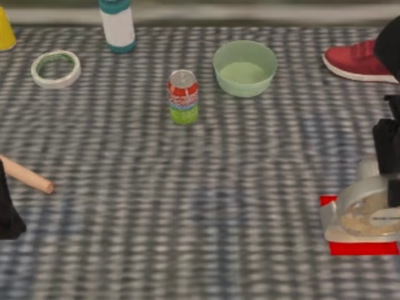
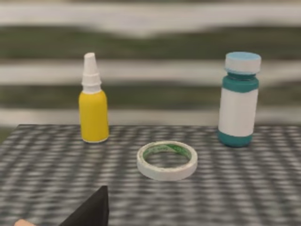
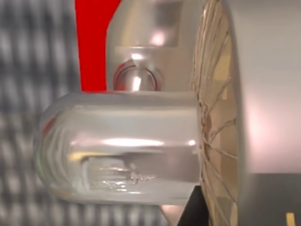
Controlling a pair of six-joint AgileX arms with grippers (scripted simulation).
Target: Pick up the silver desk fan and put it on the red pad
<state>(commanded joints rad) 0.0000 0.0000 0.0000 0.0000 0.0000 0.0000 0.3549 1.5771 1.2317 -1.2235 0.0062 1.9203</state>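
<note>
While the right hand (image 1: 392,187) hangs at the worktop's (image 1: 187,237) right edge over the silver desk fan (image 1: 365,209) — whether it grips I cannot tell — the fan sits on the red pad (image 1: 362,248). Beyond lies a red sneaker (image 1: 357,60). Far left, the left hand (image 1: 9,215) rests parked.

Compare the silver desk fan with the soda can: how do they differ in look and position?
The silver desk fan is shiny chrome with a round wire grille; the soda can is red and green with a silver top. The fan sits on the red pad at the table's right edge, under the right arm; the can stands alone near the middle. The fan looks larger. Both have a metallic sheen.
</note>
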